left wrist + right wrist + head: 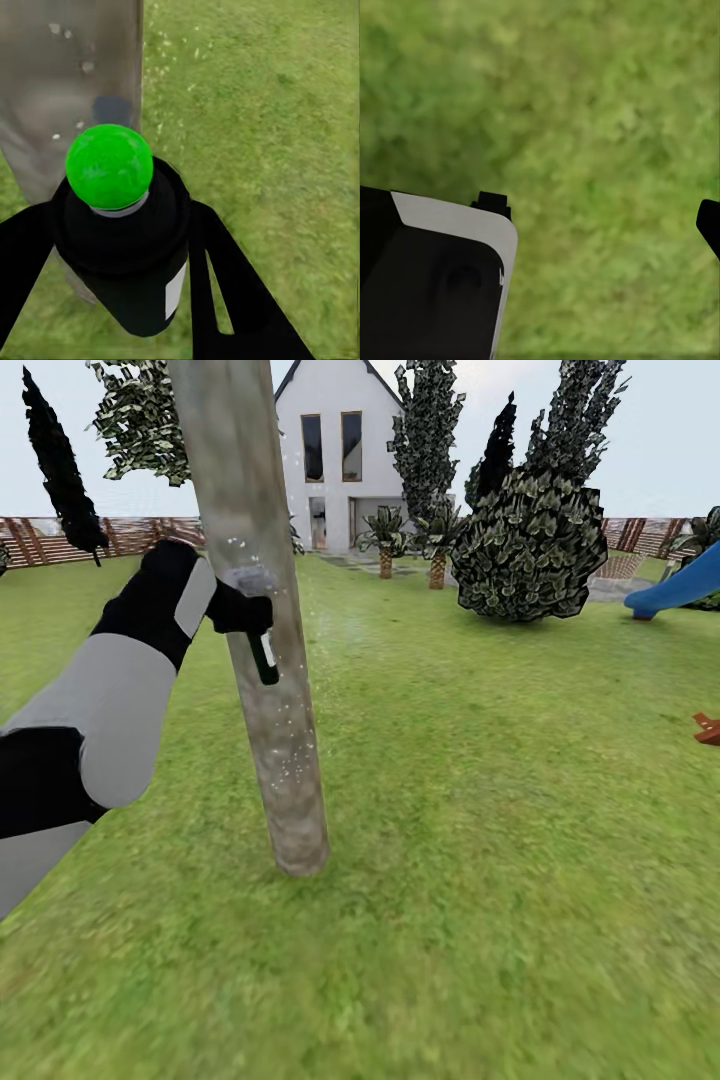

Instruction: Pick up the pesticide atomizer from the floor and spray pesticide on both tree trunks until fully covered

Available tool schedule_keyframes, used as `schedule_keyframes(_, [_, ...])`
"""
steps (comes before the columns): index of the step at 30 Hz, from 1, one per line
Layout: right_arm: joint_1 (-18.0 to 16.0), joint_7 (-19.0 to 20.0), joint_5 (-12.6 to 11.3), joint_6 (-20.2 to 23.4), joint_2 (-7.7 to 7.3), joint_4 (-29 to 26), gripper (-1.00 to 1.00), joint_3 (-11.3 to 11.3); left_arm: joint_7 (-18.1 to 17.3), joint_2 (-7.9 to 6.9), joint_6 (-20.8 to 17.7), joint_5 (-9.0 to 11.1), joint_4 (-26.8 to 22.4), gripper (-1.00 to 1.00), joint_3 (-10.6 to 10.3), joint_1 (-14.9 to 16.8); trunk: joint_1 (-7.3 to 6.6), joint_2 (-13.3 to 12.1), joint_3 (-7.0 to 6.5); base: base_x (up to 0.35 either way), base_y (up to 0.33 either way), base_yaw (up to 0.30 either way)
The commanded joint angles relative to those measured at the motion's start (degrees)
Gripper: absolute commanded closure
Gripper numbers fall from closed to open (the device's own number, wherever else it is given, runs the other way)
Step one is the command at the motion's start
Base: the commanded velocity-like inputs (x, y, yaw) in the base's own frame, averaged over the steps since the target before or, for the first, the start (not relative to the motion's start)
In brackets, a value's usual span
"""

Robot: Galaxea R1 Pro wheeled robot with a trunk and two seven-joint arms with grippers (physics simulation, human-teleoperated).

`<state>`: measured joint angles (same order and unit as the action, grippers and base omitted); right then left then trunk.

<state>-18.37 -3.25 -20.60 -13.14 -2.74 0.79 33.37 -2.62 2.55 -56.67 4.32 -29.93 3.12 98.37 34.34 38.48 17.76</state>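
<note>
A thick grey-brown tree trunk [262, 660] rises from the lawn just ahead of me, leaning slightly, and white droplets speckle its bark. My left gripper [243, 610] is held up against the trunk, shut on the pesticide atomizer [262, 650]. In the left wrist view the atomizer [127, 255] is a black bottle with a round green cap [109, 165], clamped between two black fingers [225, 292], with the trunk [67, 75] right behind it. My right gripper [600, 214] hangs over bare grass, its tips wide apart and nothing between them.
A white house [335, 450] stands at the far end of the lawn, with dark conifers [430, 430] and a large bush [530, 550] nearby. A slatted fence [60, 540] rings the garden. A blue slide [680, 585] and a red object [708, 728] sit at the right.
</note>
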Motion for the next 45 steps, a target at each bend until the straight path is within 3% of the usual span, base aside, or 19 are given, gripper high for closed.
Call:
schedule_keyframes(1, [0.0, -0.1, -0.4, -0.2, 0.02, 0.1, -1.0, 0.5, 0.0, 0.03, -0.2, 0.2, 1.1, 1.0, 0.4, 0.1, 0.01, 0.1, 0.07, 0.0, 0.0, 0.0])
schedule_keyframes(4, [0.0, -0.1, -0.4, -0.2, 0.02, 0.1, -1.0, 0.5, 0.1, 0.07, -0.1, 0.2, 3.7, 1.0, 0.8, 0.1, 0.01, 0.1, 0.07, 0.0, 0.0, 0.0])
schedule_keyframes(11, [0.0, -0.1, -0.4, -0.2, 0.02, 0.1, -1.0, 0.5, 0.1, 0.16, 0.0, 0.1, 4.6, 1.0, 1.0, 0.1, 0.01, 0.1, 0.07, -0.157, 0.003, 0.0])
schedule_keyframes(14, [0.0, -0.1, -0.4, -0.2, 0.02, 0.1, -1.0, 0.5, 0.2, 0.12, 0.8, 0.1, 11.0, 1.0, 1.0, 0.1, 0.01, 0.1, 0.07, -0.044, 0.001, 0.0])
schedule_keyframes(17, [0.0, -0.1, -0.4, -0.2, 0.02, 0.1, -1.0, 0.5, 0.2, -0.2, 4.8, 0.0, 17.4, 1.0, 1.0, 0.1, 0.01, 0.1, 0.07, -0.005, 0.0, 0.0])
schedule_keyframes(22, [-0.1, -0.1, -0.4, -0.2, 0.05, 0.1, -1.0, 0.5, 0.3, -4.74, 6.4, -0.1, 22.3, 1.0, 0.9, 0.1, 0.01, 0.1, 0.07, 0.0, 0.0, 0.0])
schedule_keyframes(25, [0.0, -0.1, -0.4, -0.2, 0.04, 0.1, -1.0, 0.6, 0.3, -5.86, 10.9, -0.1, 26.7, 1.0, 0.9, 0.0, 0.01, 0.1, 0.07, 0.0, 0.0, 0.0])
schedule_keyframes(33, [0.0, -0.2, -0.4, -0.2, 0.09, 0.1, -1.0, 0.6, 0.2, -5.07, 12.3, 0.1, 28.1, 1.0, 0.8, -0.2, 0.01, 0.1, 0.07, 0.0, 0.0, 0.0])
schedule_keyframes(36, [0.0, -0.2, -0.4, -0.2, 0.08, 0.1, -1.0, 0.6, 0.2, -4.81, 15.3, 0.1, 28.1, 1.0, 0.8, -1.7, 0.01, 0.1, 0.07, 0.0, 0.0, 0.0])
schedule_keyframes(40, [0.0, -0.2, -0.4, -0.2, 0.1, 0.1, -1.0, 0.6, 0.2, -3.39, 17.3, 0.1, 28.1, 1.0, 0.9, -5.2, 0.01, 0.1, 0.07, 0.0, 0.0, 0.0])
schedule_keyframes(45, [0.0, -0.1, -0.4, -0.2, 0.1, 0.1, -1.0, 0.6, 0.2, -4.19, 22.0, 0.0, 28.1, 1.0, 0.9, -9.1, 0.01, 0.1, 0.07, 0.0, 0.0, 0.0])
